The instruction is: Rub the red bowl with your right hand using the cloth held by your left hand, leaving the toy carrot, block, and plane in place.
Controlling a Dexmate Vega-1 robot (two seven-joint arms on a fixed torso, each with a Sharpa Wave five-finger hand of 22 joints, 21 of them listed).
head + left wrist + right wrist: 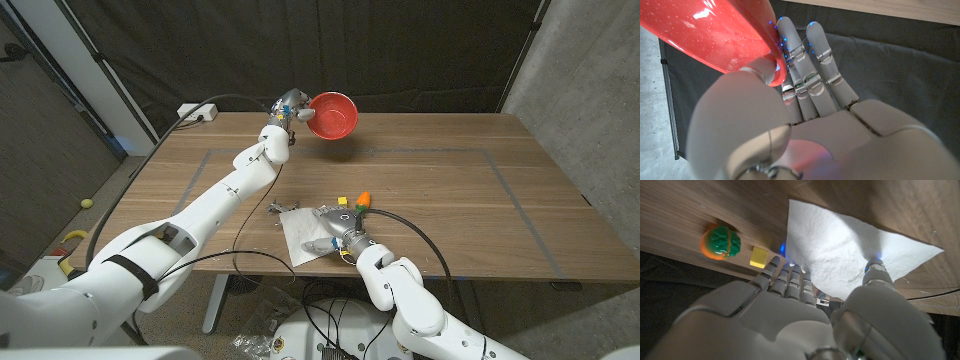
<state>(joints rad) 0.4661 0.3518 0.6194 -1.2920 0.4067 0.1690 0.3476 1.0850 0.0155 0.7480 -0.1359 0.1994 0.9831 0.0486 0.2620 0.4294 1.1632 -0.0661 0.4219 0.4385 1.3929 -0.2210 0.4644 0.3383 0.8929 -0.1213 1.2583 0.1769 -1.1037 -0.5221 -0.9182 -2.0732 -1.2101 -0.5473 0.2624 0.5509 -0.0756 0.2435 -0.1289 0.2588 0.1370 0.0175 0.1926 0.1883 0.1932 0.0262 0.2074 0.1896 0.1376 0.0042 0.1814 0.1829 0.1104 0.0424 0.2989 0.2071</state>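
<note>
**Left hand lifts the bowl; right hand on the cloth**

The red bowl (333, 116) sits at upper centre of the head view, held off the desk (440, 190) and tilted so its opening faces the camera. The left hand (287, 110) grips it by the rim; in the left wrist view the thumb (766, 71) presses on the bowl's (715, 35) glossy wall and the fingers (812, 65) lie behind the rim.

Below, at lower centre of the head view, the white cloth (303, 236) lies on the desk. The right hand (337, 229) is open over the cloth, not yet gripping it; the right wrist view shows the cloth (850, 250) spread out past the fingers (790, 277) and the thumb (875, 272).

Just beyond that hand lie the carrot (363, 199) and the yellow block (345, 201), near each other. A small grey plane (283, 208) rests just by the cloth's upper corner.
</note>
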